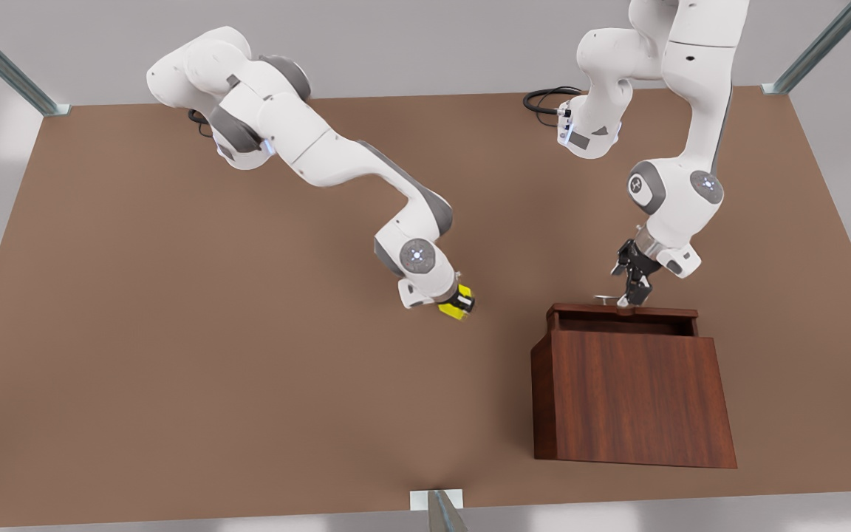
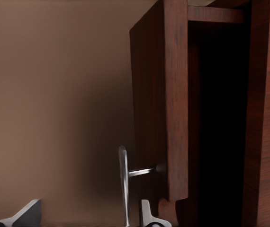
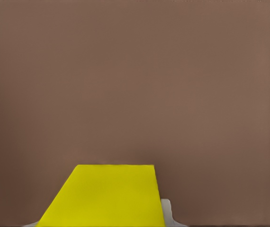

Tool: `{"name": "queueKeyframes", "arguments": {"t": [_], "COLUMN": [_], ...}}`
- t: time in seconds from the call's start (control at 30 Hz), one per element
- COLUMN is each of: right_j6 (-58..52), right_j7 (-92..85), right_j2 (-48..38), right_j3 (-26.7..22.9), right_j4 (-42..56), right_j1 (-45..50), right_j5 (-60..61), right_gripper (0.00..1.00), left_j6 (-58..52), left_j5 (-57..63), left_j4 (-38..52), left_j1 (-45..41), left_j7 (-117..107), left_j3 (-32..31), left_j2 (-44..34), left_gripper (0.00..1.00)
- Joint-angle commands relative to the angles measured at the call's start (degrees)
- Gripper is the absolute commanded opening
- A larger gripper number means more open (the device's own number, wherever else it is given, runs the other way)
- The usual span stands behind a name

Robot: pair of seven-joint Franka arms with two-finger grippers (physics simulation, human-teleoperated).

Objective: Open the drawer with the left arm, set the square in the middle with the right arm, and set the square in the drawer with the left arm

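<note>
Step two in hand: our right gripper (image 1: 461,302) clamps yellow cube (image 1: 455,310) at frame centre; lowering it comes next. Left gripper (image 1: 636,293), fingers spread around drawer handle (image 2: 123,184), drawer (image 1: 623,316) open.

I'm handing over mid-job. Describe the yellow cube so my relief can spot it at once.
Start at the dark wooden cabinet on the front view's right, then look across the bare brown table toward the middle. There the right claw is shut on the yellow cube, just over the tabletop. It is the only bright yellow thing in sight, far smaller than the cabinet where the left claw works at the drawer.
</note>
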Motion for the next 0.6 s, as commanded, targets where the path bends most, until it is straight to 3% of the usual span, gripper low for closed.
{"name": "queueKeyframes", "arguments": {"t": [0.0, 0.23, 0.3, 0.43, 0.53, 0.57], "right_j6": [0.0, 0.7, 0.7, -0.3, -1.1, -4.7], "right_j7": [-0.1, 5.8, 5.6, 5.5, 4.8, 2.7], "right_j2": [-1.1, -4.8, -4.5, -7.1, -16.3, -23.9], "right_j3": [-0.3, -0.2, -0.2, -1.9, -4.5, -4.6], "right_j4": [-1.8, -7.1, -7.5, -8.7, -13.4, -17.6], "right_j1": [0.0, 2.9, 3.0, 2.8, 1.7, -1.7], "right_j5": [-0.1, 0.6, -0.1, -0.3, 0.4, 0.2], "right_gripper": [0.58, 0.68, 0.99, 1.0, 1.0, 1.0], "left_j6": [0.0, -0.2, -0.3, -0.3, -0.3, -2.1], "left_j5": [-0.1, -0.5, -0.5, -0.7, -1.0, -1.0], "left_j4": [-0.1, -4.1, -5.3, -9.2, -10.6, -10.9], "left_j1": [0.0, -0.5, -0.5, -0.5, -0.5, -0.5], "left_j7": [0.0, -0.4, -0.4, -0.4, -0.4, -1.1], "left_j3": [0.0, 0.0, 0.0, 0.0, 0.0, 0.0], "left_j2": [-0.1, -3.7, -5.0, -8.6, -10.0, -12.3], "left_gripper": [1.0, 1.0, 1.0, 1.0, 1.0, 1.0]}}
